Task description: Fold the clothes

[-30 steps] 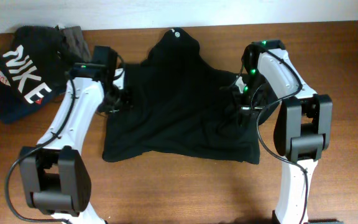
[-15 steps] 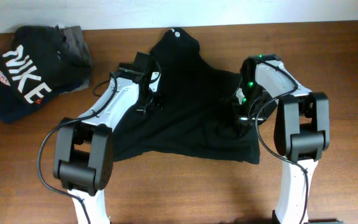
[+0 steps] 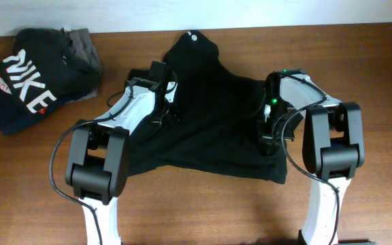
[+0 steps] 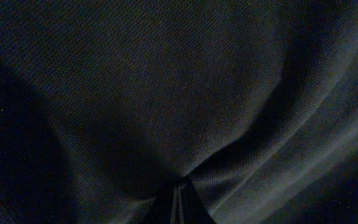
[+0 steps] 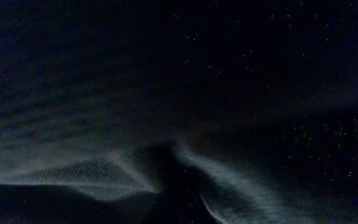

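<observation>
Both jaws clenched on fabric: left gripper (image 3: 171, 113) and right gripper (image 3: 267, 133) each pinch the black T-shirt (image 3: 209, 95), spread on the wooden table (image 3: 203, 214) near a NIKE garment (image 3: 23, 85).

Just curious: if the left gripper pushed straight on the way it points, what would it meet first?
The black T-shirt: the left gripper is shut on its fabric. Beyond that, probably the wooden table, though depth is unclear.

the only readable text is big white "nike" lettering across the dark garment (image 3: 20, 109).
</observation>
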`<state>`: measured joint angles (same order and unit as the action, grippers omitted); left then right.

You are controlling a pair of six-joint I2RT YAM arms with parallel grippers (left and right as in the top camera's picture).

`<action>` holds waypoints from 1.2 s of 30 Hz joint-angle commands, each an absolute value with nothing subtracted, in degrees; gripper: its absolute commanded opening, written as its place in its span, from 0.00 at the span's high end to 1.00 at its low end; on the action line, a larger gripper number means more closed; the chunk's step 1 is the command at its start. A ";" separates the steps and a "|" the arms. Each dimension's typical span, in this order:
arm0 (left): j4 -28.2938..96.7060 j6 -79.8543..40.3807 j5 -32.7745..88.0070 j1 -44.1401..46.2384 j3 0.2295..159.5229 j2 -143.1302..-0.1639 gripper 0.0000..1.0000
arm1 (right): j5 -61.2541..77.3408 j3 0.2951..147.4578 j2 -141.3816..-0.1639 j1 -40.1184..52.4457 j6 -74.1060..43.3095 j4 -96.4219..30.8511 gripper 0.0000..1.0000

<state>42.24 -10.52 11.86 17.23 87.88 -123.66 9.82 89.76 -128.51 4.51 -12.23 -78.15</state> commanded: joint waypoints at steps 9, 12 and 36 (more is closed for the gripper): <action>42.63 -11.07 7.68 13.04 88.12 -125.40 0.98 | 2.61 88.03 -129.93 -13.26 -15.38 -77.38 0.96; 43.40 -11.07 7.70 12.53 88.14 -125.34 0.98 | 3.46 88.03 -129.88 -16.23 -15.53 -77.54 0.96; 72.38 -12.58 7.99 14.22 96.38 -120.38 0.99 | 10.26 88.16 -108.75 -13.89 -12.23 -56.93 0.65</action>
